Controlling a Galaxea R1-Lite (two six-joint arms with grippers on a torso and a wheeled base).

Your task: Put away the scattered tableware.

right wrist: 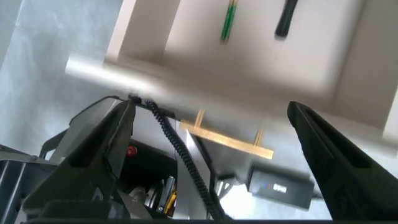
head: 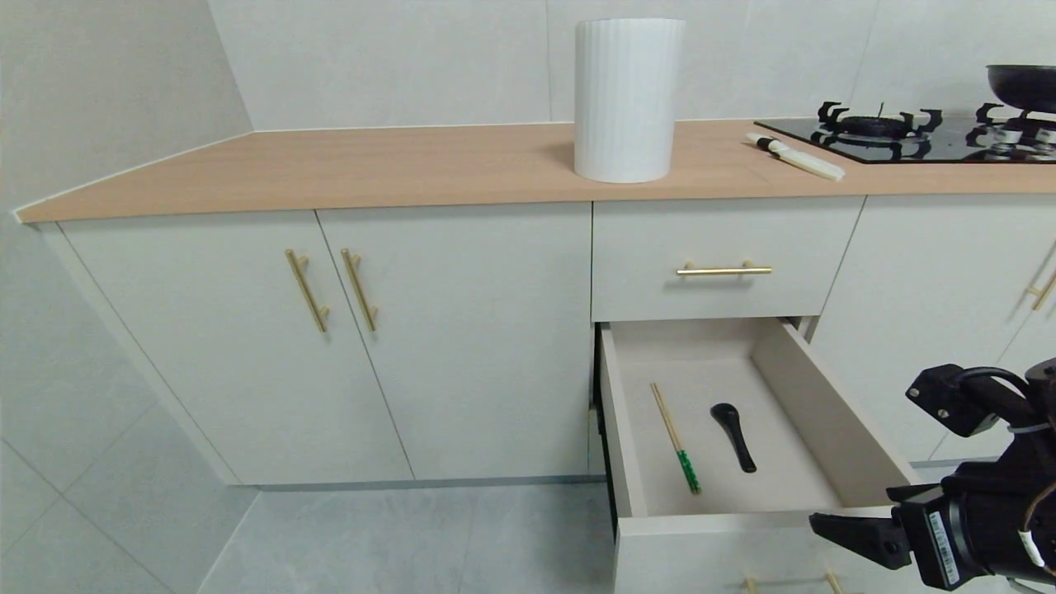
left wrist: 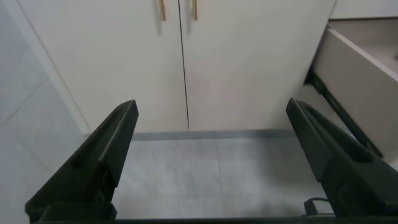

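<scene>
Hovering spread and empty at lower right, the right gripper (head: pixel 851 508) faces the open pale drawer (head: pixel 825 421) (green-tipped wooden chopsticks (head: pixel 675 445), black spoon (head: pixel 734 436) inside), which likely needs pushing shut.

Your head camera sits high and well back, looking forward and down on the counter (head: pixel 371 165), the cabinet doors (head: pixel 462 346) and the open drawer (head: pixel 825 421). Your left wrist camera rides low over the floor (left wrist: pixel 205 174), facing those same doors, with the drawer's side just beside them. Your right wrist camera hangs close over the drawer's front edge and looks down into it. It shares the chopsticks (head: pixel 675 439) and spoon (head: pixel 733 435) with the head view.
</scene>
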